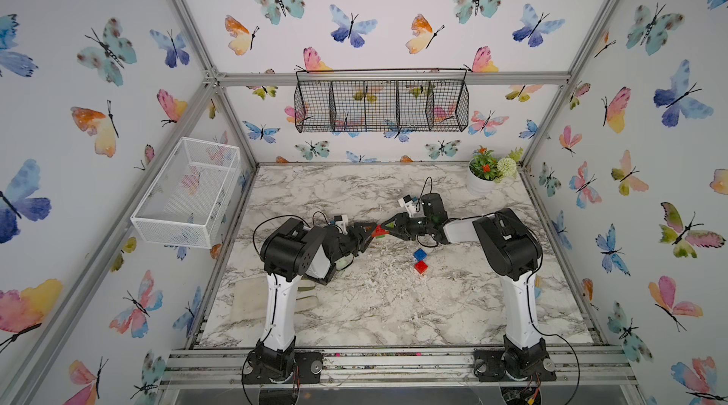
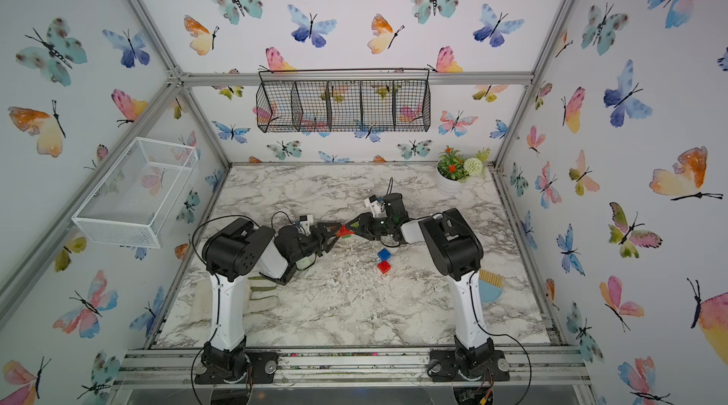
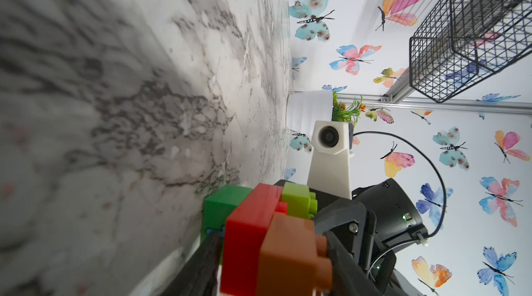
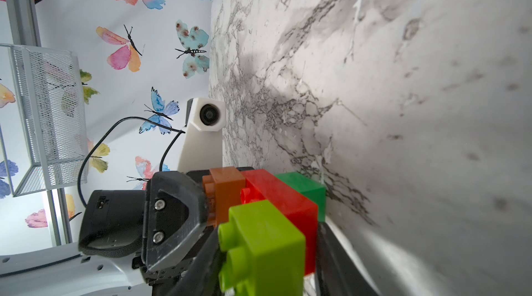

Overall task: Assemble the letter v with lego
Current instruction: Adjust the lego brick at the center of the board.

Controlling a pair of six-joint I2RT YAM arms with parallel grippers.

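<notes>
Brick cluster (image 1: 379, 231) held off marble table (image 1: 354, 304), between the two grippers' tips.
Right gripper (image 1: 389, 227): fingers (image 4: 331, 254) pinch lime green brick (image 4: 259, 245) and long red brick (image 4: 282, 199); dark green brick (image 4: 305, 188) just beyond fingertips.
Left gripper (image 1: 371, 232): fingers (image 3: 205, 260) flank orange brick (image 3: 288, 251); one finger touches its studs, firm clamp cannot tell.
Blue brick (image 1: 420, 254) and red square brick (image 1: 421, 267) on table, touching each other, near but apart from both fingertips.
</notes>
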